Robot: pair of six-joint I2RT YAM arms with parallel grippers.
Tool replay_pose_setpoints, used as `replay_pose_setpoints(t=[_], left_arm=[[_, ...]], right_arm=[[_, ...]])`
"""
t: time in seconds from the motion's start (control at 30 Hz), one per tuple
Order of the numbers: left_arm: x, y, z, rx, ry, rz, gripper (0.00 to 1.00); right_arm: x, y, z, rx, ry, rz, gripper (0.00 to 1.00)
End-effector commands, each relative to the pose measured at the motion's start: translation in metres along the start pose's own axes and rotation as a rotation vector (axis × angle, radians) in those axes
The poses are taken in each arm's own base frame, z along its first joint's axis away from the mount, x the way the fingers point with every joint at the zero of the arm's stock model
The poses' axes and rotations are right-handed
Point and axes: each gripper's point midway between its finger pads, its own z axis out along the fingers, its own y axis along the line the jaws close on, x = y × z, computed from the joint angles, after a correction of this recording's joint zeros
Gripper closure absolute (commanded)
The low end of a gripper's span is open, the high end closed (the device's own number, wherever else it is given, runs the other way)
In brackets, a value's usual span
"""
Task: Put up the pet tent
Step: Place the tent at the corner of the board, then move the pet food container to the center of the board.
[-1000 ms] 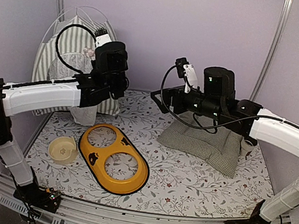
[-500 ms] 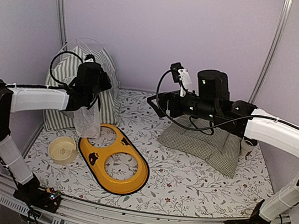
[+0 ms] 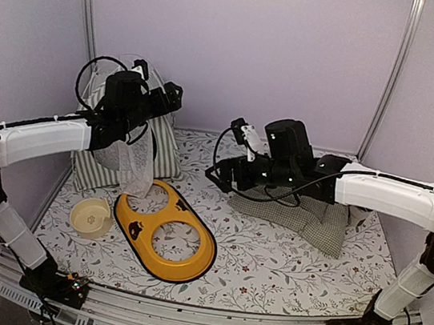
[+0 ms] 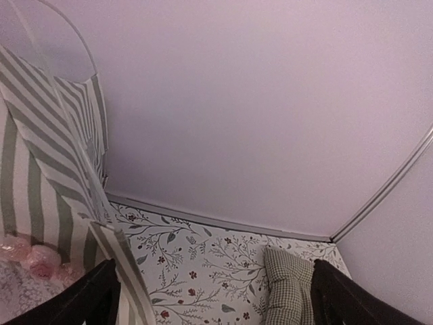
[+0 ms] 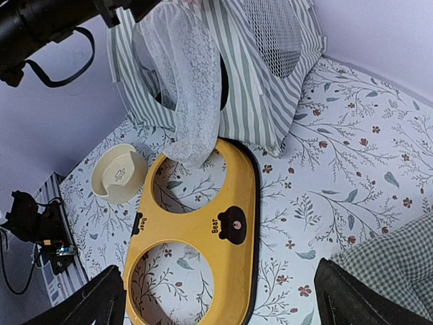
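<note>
1. The tent [image 3: 164,145] is sitting slumped at the back left corner of the table [image 3: 266,274], against the wall.
2. The left gripper [image 3: 172,96] is hovering off the table at the tent's upper right edge, its jaws spread wide and gripping nothing.
3. In the left wrist view its fingers [image 4: 95,298] are standing far apart. A striped fabric edge is running down just inside the finger at that view's left, and it cannot be told whether they are touching.
4. A thin white pole [image 4: 74,37] is arching above the striped fabric at that view's top left.
5. The flap [image 3: 132,163] is hanging below the left wrist, its lower end reaching the far rim of the yellow tray [image 3: 165,232].
6. The right gripper [image 3: 216,177] is hovering high over the table between the tent and the cushion [image 3: 307,211]. It is well apart from the tent and pointing toward it, its jaws gaping and empty.
7. In the right wrist view the window [image 5: 274,30] is showing on the tent's striped side, to the right of the flap.
8. A cream bowl [image 3: 90,216] is sitting just left of the tray, in front of the tent.
</note>
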Motion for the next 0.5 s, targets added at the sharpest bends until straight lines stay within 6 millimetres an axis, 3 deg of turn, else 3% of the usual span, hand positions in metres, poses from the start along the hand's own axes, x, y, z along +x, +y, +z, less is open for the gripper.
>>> replay_pose_setpoints(t=[0.0, 0.17, 0.27, 0.47], left_arm=[[0.006, -0.008, -0.028, 0.048, 0.057, 0.043, 0.01], [0.008, -0.019, -0.056, 0.109, 0.096, 0.084, 0.01], [0.019, -0.023, -0.070, 0.149, 0.143, 0.108, 0.01], [0.057, -0.032, -0.091, 0.229, 0.271, 0.172, 0.01]], right_arm=[[0.018, -0.020, 0.001, 0.021, 0.036, 0.053, 0.01], [0.018, -0.050, -0.009, 0.077, 0.022, 0.126, 0.01], [0.035, -0.088, -0.018, 0.153, 0.037, 0.216, 0.01], [0.046, -0.162, -0.049, 0.334, -0.011, 0.399, 0.01]])
